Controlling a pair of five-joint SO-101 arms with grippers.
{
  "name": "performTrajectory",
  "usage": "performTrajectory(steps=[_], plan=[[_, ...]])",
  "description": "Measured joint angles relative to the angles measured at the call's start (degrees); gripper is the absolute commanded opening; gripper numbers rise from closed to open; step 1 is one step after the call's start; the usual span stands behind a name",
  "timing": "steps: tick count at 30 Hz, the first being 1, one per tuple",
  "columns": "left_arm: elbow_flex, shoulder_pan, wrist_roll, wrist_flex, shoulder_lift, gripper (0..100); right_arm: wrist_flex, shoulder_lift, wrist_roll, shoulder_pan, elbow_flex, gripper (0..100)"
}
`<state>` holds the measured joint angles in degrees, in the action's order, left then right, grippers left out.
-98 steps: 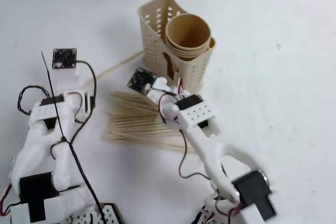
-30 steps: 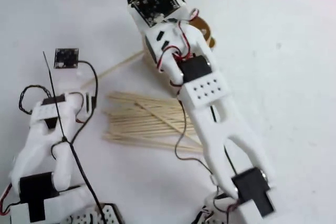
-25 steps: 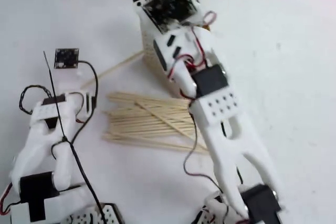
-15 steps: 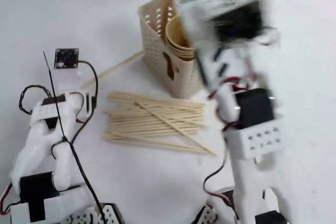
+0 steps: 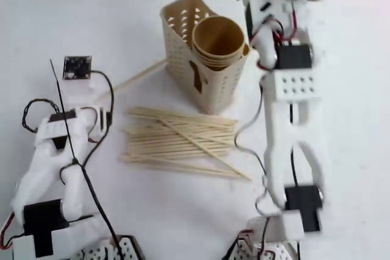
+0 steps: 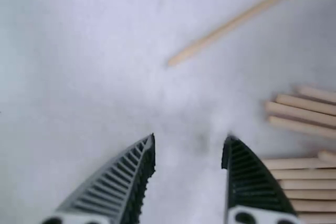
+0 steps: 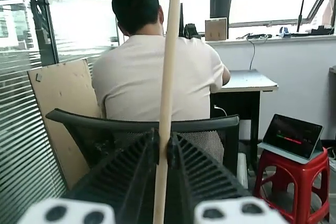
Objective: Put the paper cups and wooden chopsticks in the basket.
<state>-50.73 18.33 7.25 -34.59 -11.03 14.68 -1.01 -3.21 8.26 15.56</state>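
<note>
Basket: the pale slotted basket (image 5: 183, 35) stands upright toward the far side of the bench (image 5: 347, 126).
Paper cups: a nested stack of paper cups (image 5: 218, 39) sits inside the basket, mouths up, at the end nearer the right arm (image 5: 287, 83).
Chopstick bundle: a loose bundle of wooden chopsticks (image 5: 177, 141) lies flat on the bench just in front of the basket, with one stick crossing the others at a slant.
Stray stick: one stray stick (image 5: 131, 79) lies apart from the bundle, running out from the basket's left side toward the left arm (image 5: 55, 150).
Right hand: the right hand (image 7: 164, 141) is clamped on a single chopstick (image 7: 169, 61), which stands up between the closed jaws. The arm stretches past the basket's right side, raised and aimed off the bench.
Left hand: the left hand (image 6: 189, 145) is spread and holds nothing, low over bare bench between the stray stick and the bundle's ends.
Done, as I judge it: the cups look finished, since every cup in view is in the basket.
Left to do: nearly all the chopsticks. The held one has to come over the basket, then the bundle and the stray stick.
Hard to tell: how many cups are nested, and whether any sticks already stand in the basket behind them. Both ends of the held chopstick run out of the right wrist view. In the high view the right hand's tips are hard to make out at the top edge.
</note>
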Motion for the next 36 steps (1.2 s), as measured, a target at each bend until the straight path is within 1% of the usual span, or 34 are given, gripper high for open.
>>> performTrajectory(steps=[4, 9, 12, 19, 28, 36], plan=[[0.00, 0.00, 0.00, 0.00, 0.00, 22, 3.96, -9.49, -0.70, 1.05, 9.23, 1.7], [0.00, 0.00, 0.00, 0.00, 0.00, 22, 14.95, -12.48, -9.14, 1.14, 18.55, 1.7], [0.00, 0.00, 0.00, 0.00, 0.00, 22, 19.25, -12.66, -11.34, 1.23, 21.10, 1.7], [0.00, 0.00, 0.00, 0.00, 0.00, 22, 19.34, -16.88, -12.57, 1.14, 21.89, 1.7], [0.00, 0.00, 0.00, 0.00, 0.00, 22, 14.51, -26.02, -23.38, 0.62, 21.98, 2.1], [0.00, 0.00, 0.00, 0.00, 0.00, 22, 14.07, -26.11, -25.32, 0.53, 24.26, 1.7]])
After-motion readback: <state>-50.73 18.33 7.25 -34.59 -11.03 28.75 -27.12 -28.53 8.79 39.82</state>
